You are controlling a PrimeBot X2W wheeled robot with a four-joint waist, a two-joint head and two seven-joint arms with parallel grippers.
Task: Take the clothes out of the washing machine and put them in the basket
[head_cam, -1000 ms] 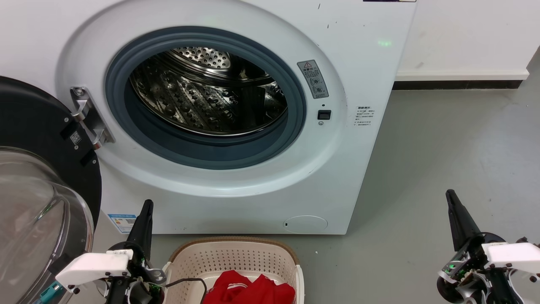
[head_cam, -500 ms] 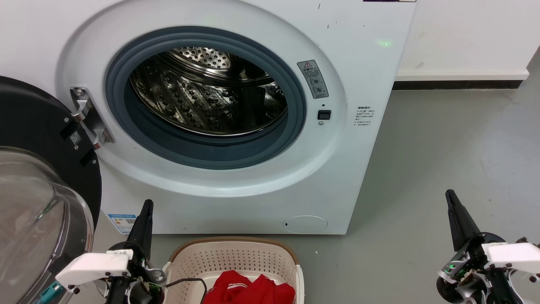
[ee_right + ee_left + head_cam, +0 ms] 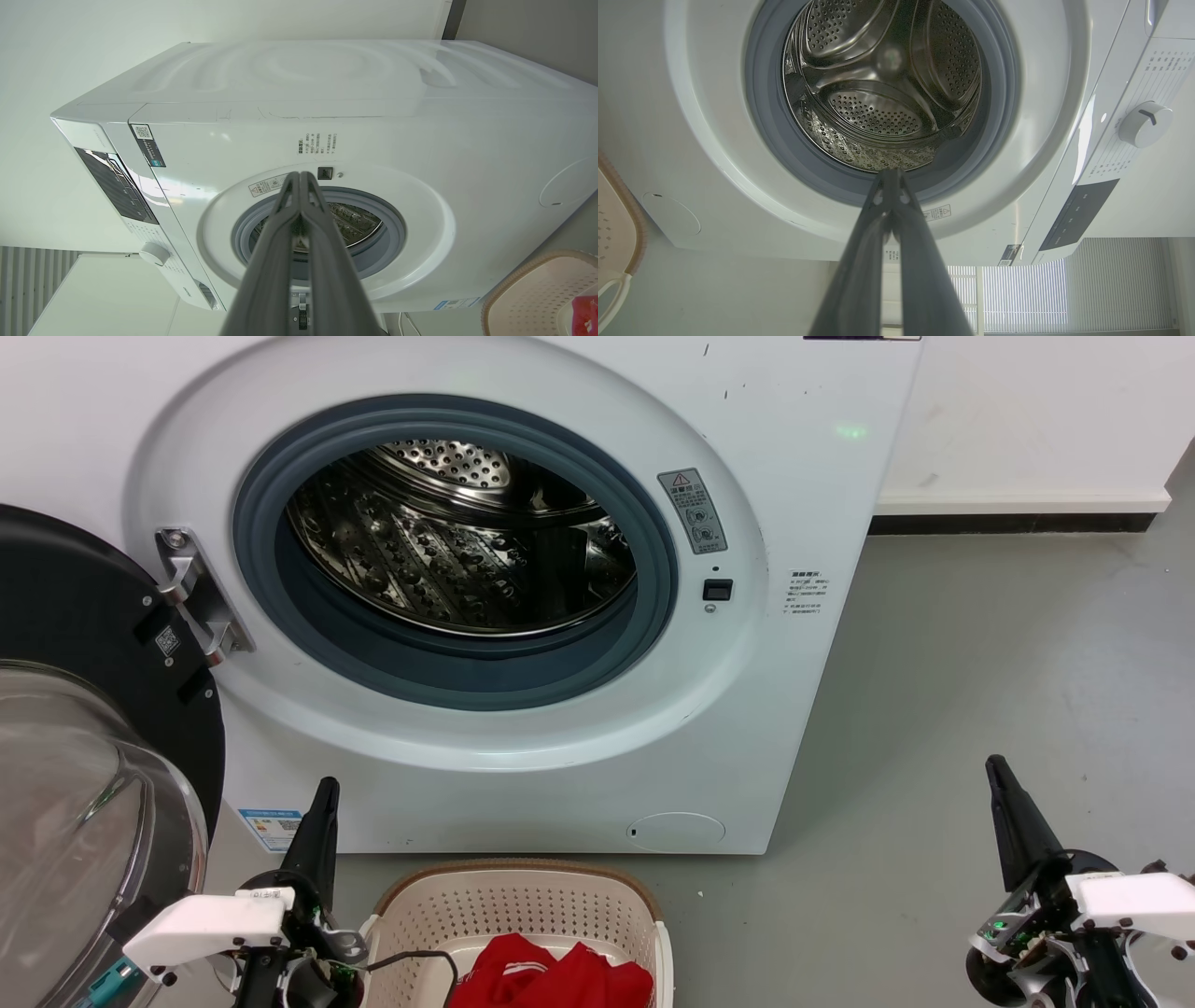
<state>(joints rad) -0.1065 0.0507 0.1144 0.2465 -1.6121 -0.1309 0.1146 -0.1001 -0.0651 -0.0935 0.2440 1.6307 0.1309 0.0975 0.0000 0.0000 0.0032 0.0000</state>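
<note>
Bright, even light; sharp focus.
Glints speckle the steel drum (image 3: 448,560); wrist views bow straight edges of the washing machine (image 3: 420,116).

The grey floor (image 3: 980,644) carries two things: the white washer (image 3: 803,467), standing flat on it, and the cream basket (image 3: 523,907), set just in front of the washer — a strip of floor between them. Right of the washer the floor meets a black skirting (image 3: 1022,502).

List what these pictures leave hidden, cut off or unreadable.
- Head view: the clothes and basket are cut off by the bottom edge; garment count unknown.
- Head view: the drum floor nearest the door hides behind the grey seal.
- Head view: the warning label print is too small.
</note>
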